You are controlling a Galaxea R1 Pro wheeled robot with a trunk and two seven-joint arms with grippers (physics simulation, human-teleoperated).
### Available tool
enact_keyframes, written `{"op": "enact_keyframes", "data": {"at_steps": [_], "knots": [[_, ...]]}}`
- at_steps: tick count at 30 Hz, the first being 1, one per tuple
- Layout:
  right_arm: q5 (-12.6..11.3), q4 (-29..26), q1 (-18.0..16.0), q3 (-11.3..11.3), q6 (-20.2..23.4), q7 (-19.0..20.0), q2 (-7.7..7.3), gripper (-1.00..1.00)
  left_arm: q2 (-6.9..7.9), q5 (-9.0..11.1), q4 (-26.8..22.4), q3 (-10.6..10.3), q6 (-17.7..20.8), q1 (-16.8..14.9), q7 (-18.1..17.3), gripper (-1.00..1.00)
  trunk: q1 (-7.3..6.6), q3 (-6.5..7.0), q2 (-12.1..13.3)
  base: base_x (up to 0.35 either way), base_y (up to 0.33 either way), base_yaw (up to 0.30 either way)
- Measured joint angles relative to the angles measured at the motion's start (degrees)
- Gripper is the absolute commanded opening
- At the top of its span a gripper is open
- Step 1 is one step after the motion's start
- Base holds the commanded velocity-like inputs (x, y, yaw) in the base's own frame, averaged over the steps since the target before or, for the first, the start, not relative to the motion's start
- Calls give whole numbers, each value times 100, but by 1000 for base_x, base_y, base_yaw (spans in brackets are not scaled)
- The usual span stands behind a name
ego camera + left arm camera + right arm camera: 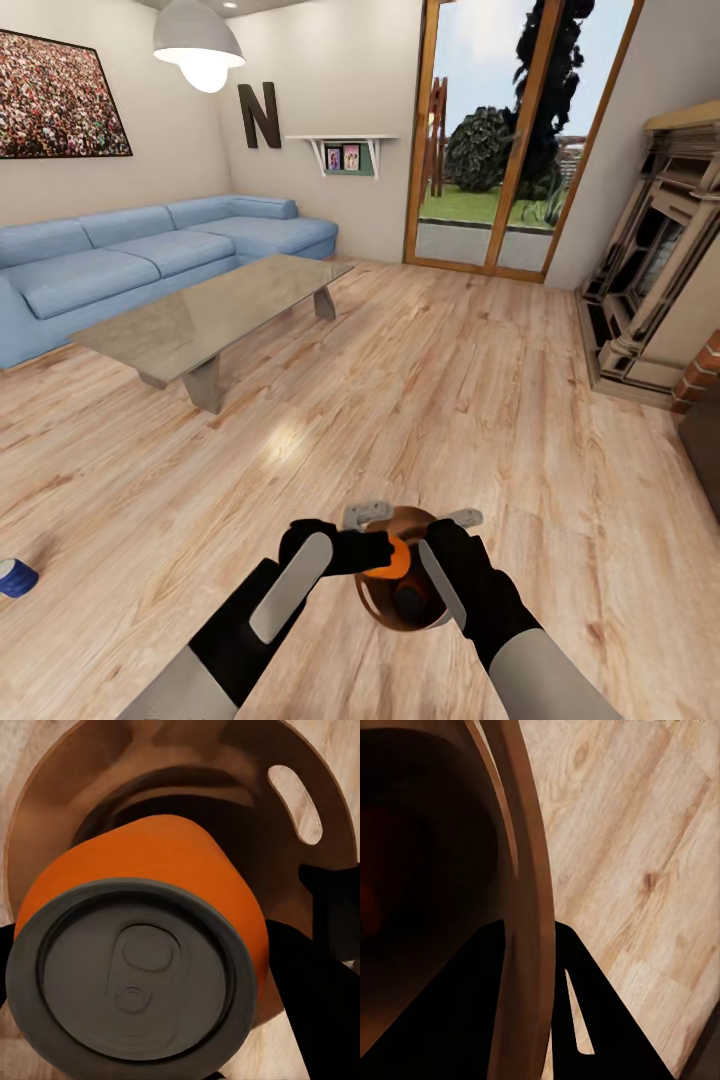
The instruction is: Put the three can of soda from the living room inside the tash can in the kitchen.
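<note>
Left end effector [372,552] clamped on orange cylindrical soda can [393,560], above mouth of glossy brown round bin [400,610]. Right end effector [440,560] pinching bin rim. Centre can over opening before release. Blue can [15,577] on wood floor.

The one sign I can read is a large dark capital letter N [259,115], mounted on the cream wall above the far end of the long blue corner sofa [150,255]. On the dull grey lid of the orange soda can [131,979] in my left wrist view I make out no print.
</note>
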Motion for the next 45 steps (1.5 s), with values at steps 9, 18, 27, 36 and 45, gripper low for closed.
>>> {"op": "enact_keyframes", "data": {"at_steps": [9, 18, 27, 36, 45], "knots": [[-1, -1, 0, 5, 1, 0, 0, -100, 12, -141, 157, -10, -131, -4, -295, -100, 0, 0, 0, 0, 0, 0], [-1, -1, 0, 5, 1, 0, 5, -100, 9, -154, 278, -11, -312, -7, -320, -100, 0, 0, 0, 0, 0, 0], [-14, -6, 1, 90, -5, 2, 4, -100, 7, -155, 397, -11, -563, -5, -414, 100, 0, 0, 0, 0, 0, 0], [1, -9, 8, 127, 1, 0, 6, -100, 25, -154, 444, -14, -705, -5, -616, 100, 0, 0, 0, 0, 0, 0], [-5, -9, 9, 128, 2, 1, 2, -100, 38, -154, 435, -11, -716, -5, -664, 100, 0, 0, 0, 0, 0, 0]]}}
